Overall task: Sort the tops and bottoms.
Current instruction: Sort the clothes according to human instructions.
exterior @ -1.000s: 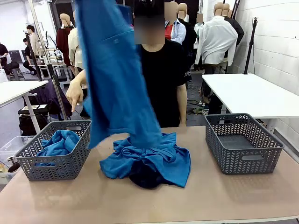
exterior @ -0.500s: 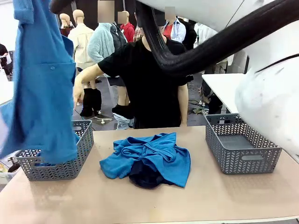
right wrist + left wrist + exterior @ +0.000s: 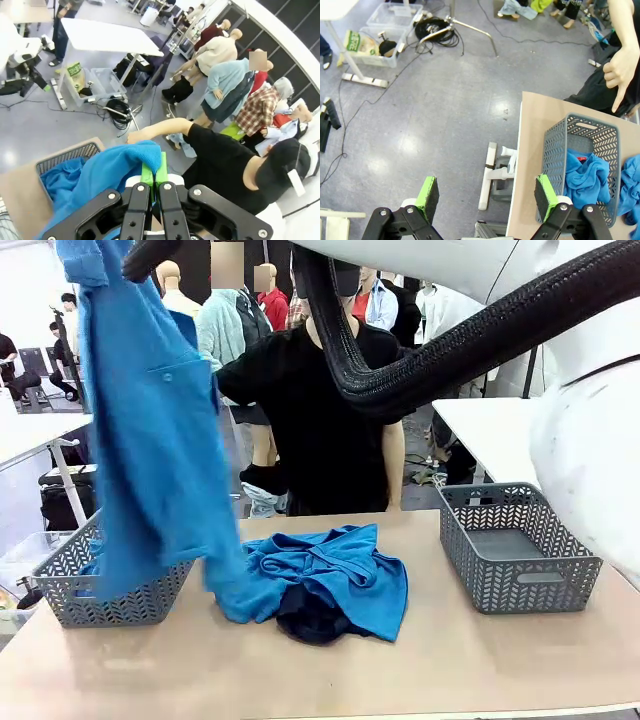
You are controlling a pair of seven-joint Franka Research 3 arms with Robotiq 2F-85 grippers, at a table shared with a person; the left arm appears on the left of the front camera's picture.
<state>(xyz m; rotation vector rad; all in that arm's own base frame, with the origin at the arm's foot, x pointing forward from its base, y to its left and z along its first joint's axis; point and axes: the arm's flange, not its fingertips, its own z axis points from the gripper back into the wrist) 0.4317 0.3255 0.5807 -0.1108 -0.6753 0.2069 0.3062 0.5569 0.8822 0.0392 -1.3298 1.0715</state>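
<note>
The right hand (image 3: 154, 172) is clamped on an edge of one top (image 3: 150, 440) and holds it high, so the long cloth hangs down over the left basket (image 3: 130, 608). Another blue piece (image 3: 585, 172) lies in there already, so I judge this top goes there too. The left hand (image 3: 485, 197) hangs open and empty past the counter (image 3: 450, 670) end, out of the way. The heap (image 3: 340, 565) mid-counter covers the bottoms (image 3: 310, 625); the right basket (image 3: 520, 590) probably waits for them.
</note>
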